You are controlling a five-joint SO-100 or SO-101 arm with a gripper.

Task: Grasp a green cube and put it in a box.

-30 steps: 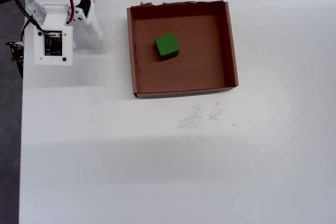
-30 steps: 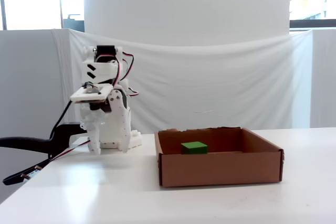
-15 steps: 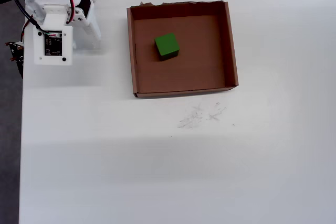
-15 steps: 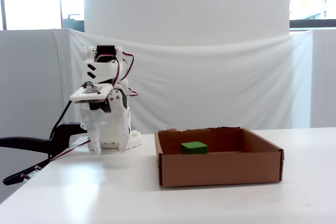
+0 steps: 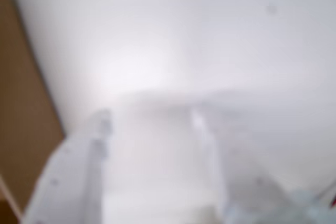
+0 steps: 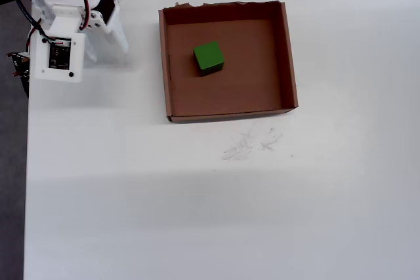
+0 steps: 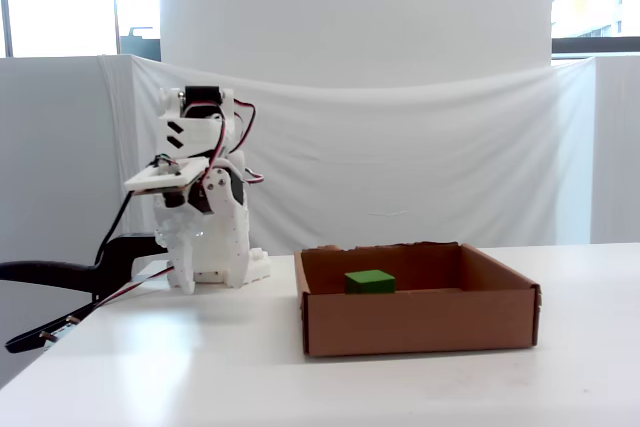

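The green cube (image 6: 209,57) lies inside the brown cardboard box (image 6: 289,57), left of the box's middle in the overhead view. In the fixed view the cube (image 7: 370,281) shows just above the box's front wall (image 7: 420,322). My arm (image 7: 200,207) is folded back at its base, left of the box and well apart from it. The wrist view is blurred. In it, the two white fingers of my gripper (image 5: 151,116) stand apart with only white table between them. The gripper holds nothing.
A brown blurred surface (image 5: 21,103) fills the left edge of the wrist view; I cannot tell what it is. The arm's base and circuit board (image 6: 59,54) sit at the table's left edge (image 6: 26,162). Faint scuff marks (image 6: 249,143) lie in front of the box.
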